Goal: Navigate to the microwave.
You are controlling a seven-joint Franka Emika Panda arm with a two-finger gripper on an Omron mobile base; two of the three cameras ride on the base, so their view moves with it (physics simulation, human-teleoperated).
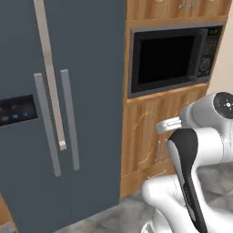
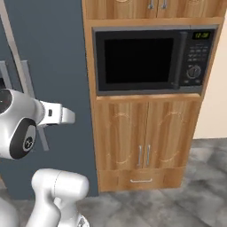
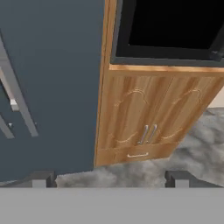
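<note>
The microwave [image 1: 170, 57] is a black box with a dark glass door and grey frame, built into a wooden cabinet column; it sits ahead and above the arm. In the right base view the microwave [image 2: 153, 57] faces me squarely, its button panel and green display on the right. The hand view catches the lower edge of the microwave [image 3: 168, 30] at the top. My gripper [image 3: 111, 177] stands open, its two dark fingertips [image 3: 42, 178] wide apart with nothing between them, pointing at the cabinet's base and the floor.
A dark blue-grey fridge [image 1: 59, 113] with long grey handles stands left of the cabinet. Below the microwave are two wooden cabinet doors [image 2: 144, 135] and a drawer [image 2: 142, 179]. Grey stone floor [image 2: 195, 195] spreads in front. A cream wall [image 2: 215, 102] lies right.
</note>
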